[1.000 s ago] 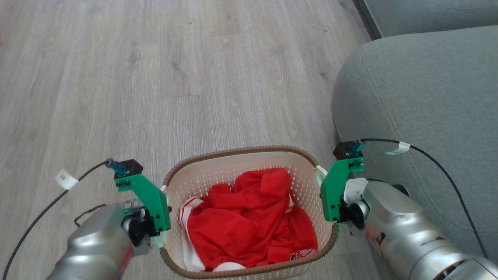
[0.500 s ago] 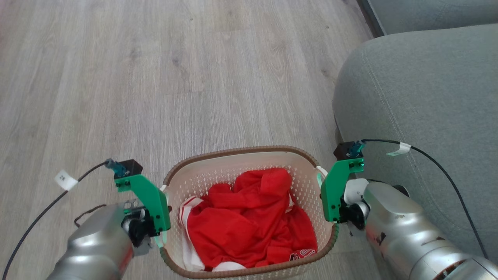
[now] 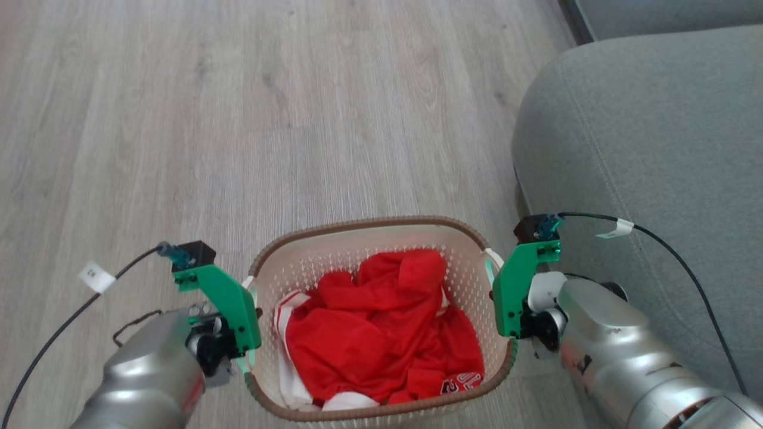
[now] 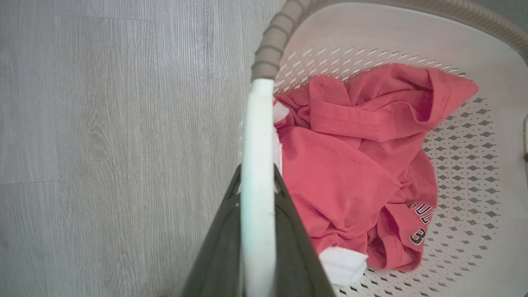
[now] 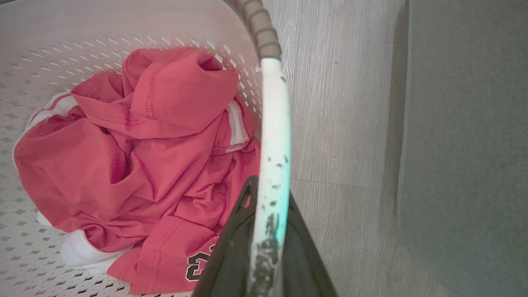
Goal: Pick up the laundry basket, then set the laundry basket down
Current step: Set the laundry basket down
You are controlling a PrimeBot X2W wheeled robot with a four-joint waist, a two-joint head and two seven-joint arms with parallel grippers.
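Laundry basket (image 3: 369,224) is low-centre in head view over wood floor (image 3: 238,119), top open upward, long axis approx. L–R w/ a white handle at each end; can't tell if its base touches the floor. L gripper (image 4: 256,173) fingers (image 4: 222,247) are closed on left handle (image 4: 258,123); R gripper (image 5: 268,181) fingers (image 5: 301,255) are closed on right handle (image 5: 275,123). Grey sofa (image 3: 644,149) edge is near basket's R end, floor is open ahead and to L, red garment (image 3: 381,333) lies inside.
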